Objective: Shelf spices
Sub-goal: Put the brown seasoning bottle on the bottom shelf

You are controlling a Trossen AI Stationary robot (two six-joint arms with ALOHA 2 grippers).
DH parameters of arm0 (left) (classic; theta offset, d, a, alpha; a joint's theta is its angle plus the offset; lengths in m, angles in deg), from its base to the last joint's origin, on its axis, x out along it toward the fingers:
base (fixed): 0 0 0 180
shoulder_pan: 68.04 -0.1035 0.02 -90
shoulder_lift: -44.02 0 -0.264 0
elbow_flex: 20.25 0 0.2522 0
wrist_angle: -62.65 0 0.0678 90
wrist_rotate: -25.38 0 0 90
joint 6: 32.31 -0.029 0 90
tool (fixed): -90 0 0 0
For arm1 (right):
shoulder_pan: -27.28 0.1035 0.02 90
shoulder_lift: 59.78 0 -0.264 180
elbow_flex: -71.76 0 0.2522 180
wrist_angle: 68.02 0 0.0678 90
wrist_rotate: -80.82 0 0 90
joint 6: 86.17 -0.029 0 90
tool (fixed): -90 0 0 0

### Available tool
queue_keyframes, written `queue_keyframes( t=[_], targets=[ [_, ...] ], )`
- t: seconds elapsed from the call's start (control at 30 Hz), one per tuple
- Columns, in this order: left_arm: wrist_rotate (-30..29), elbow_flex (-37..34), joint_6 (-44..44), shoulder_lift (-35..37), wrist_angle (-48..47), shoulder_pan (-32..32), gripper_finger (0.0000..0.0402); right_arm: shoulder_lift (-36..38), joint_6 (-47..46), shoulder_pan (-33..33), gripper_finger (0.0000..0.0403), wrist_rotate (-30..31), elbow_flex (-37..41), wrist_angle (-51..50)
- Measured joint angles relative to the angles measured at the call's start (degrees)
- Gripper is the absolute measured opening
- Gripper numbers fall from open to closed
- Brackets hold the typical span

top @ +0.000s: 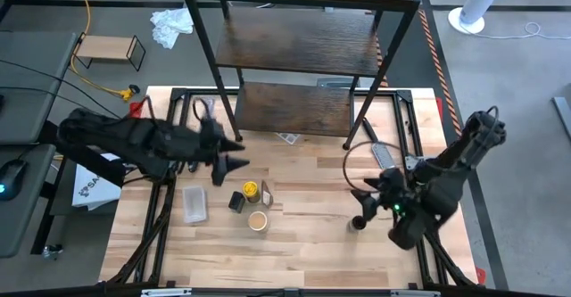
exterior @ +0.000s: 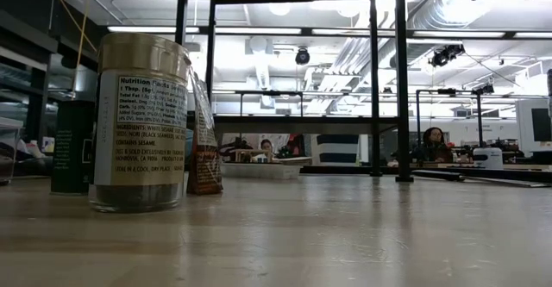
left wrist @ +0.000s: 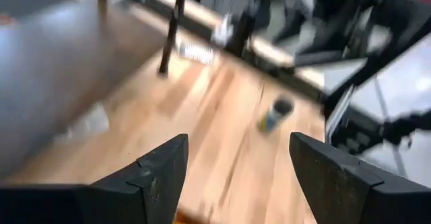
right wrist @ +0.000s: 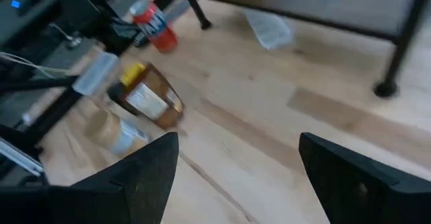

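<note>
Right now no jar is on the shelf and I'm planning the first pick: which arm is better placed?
Probably left. Its open fingers hover well above the yellow-lidded jar and tan-lidded jar; the right gripper sits farther off, beside the dark jar.

one camera looks straight down on the whole tabletop [top: 312, 243]. another sits at tabletop level, close to a jar [exterior: 140, 123]. both wrist cameras look down across the same wood.

On the table [top: 303, 235]: three spice jars, tan-lidded [top: 258, 221], yellow-lidded [top: 251, 190], dark one [top: 359, 222]. One black box [top: 235, 202]. One shelf [top: 299, 43], three tiers.
</note>
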Motion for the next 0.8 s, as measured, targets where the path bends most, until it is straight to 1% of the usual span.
queue_keyframes(
  t=[0.1,0.17,0.27,0.33,0.43,0.57,0.7,0.8],
  targets=[
    [-0.35,-3.11,4.24,0.06,-2.51,4.2,0.0252,1.33,13.48,-5.26,0.0304,-1.38,0.0,10.75],
    [-0.33,-6.58,7.69,0.2,-2.39,7.09,0.0252,1.42,23.39,-9.16,0.0304,-4.58,0.0,19.44],
    [-0.38,-13.0,12.81,1.27,1.76,11.43,0.0252,0.6,36.33,-14.75,0.0304,-11.08,0.0,32.59],
    [-0.78,-17.33,15.63,2.68,6.49,14.03,0.0252,-0.41,41.54,-18.04,0.0304,-14.11,-0.01,39.41],
    [-3.99,-22.65,19.13,5.25,11.25,17.38,0.0252,-1.3,43.27,-22.23,0.0304,-14.86,-0.02,44.82],
    [-10.13,-26.27,22.08,9.16,12.37,20.86,0.0252,-1.73,41.67,-25.98,0.0304,-15.21,0.0,45.93],
    [-15.39,-26.79,19.39,12.5,12.07,22.96,0.0252,-1.71,39.81,-28.01,0.0304,-14.98,0.0,46.2],
    [-18.47,-26.79,16.81,15.02,12.31,23.01,0.0252,-1.71,39.75,-29.18,0.0304,-14.88,0.0,46.65]
  ],
)
